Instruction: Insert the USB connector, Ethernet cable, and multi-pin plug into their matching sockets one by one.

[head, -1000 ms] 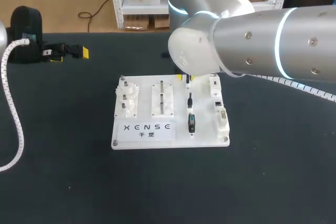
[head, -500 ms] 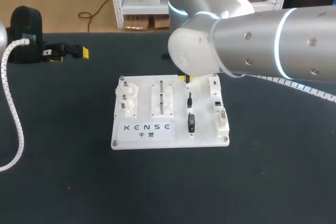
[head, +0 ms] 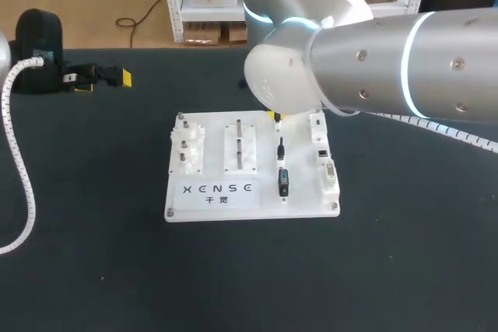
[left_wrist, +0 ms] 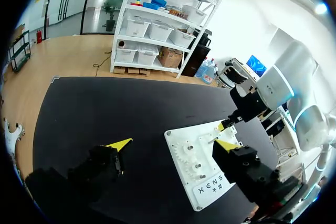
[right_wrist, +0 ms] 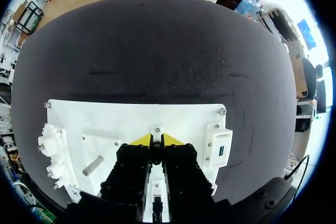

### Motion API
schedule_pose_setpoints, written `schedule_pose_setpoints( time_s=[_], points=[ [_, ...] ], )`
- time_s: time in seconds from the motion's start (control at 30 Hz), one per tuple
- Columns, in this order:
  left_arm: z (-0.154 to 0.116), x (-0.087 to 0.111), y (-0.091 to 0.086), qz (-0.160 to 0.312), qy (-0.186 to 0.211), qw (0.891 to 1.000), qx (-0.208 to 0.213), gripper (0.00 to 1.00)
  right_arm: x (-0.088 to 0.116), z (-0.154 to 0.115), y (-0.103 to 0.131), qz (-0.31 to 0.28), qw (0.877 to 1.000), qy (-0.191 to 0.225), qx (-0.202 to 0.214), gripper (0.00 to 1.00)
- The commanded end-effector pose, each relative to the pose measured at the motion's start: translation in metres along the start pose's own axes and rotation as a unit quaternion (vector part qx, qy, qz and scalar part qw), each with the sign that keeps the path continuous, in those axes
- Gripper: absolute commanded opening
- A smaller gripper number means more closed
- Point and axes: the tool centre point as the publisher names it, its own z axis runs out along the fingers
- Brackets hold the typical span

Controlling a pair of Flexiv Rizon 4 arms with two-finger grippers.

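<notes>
A white board (head: 210,206) lies mid-table with a column of plugs and a row of sockets (head: 324,153) along its right side. My right gripper (head: 275,117) is over the board's far edge, at the far end of the plug column. In the right wrist view its fingers (right_wrist: 143,140) are pressed on a thin black USB connector (right_wrist: 156,153) between them, beside the white socket (right_wrist: 221,149). Two more black plugs (head: 282,182) stand nearer the front. My left gripper (left_wrist: 173,144) hangs open and empty over the table's far left (head: 117,77).
White gears (head: 187,141) and upright pegs (head: 240,144) occupy the board's left and middle parts. A spiral-wrapped cable (head: 19,169) runs down the table's left side. Dark tabletop surrounds the board on all sides.
My right gripper's fingers have drawn together onto the black connector at the board's far edge. The right arm has shifted slightly left. The left arm has not moved.
</notes>
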Motion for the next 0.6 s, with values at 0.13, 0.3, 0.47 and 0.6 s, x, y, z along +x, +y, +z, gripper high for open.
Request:
schedule_pose_setpoints(
  time_s=[0.13, 0.3, 0.47, 0.6],
  points=[
    [0.0, 0.0, 0.0, 0.0, 0.0, 1.0, 0.0, 1.0, -0.002, -0.008, 0.003, 0.002, 1.0, -0.002, -0.002, 0.0],
    [0.0, 0.0, 0.0, 0.0, 0.0, 1.0, 0.0, 1.0, -0.002, -0.015, 0.002, 0.002, 1.0, -0.009, -0.009, 0.0],
    [0.0, 0.0, 0.0, 0.0, 0.0, 1.0, 0.0, 1.0, -0.001, -0.028, -0.002, 0.003, 1.0, -0.01, -0.018, 0.0],
    [0.0, 0.0, 0.0, 0.0, 0.0, 1.0, 0.0, 1.0, 0.0, -0.036, -0.011, 0.003, 1.0, -0.016, -0.018, 0.0]
  ],
)
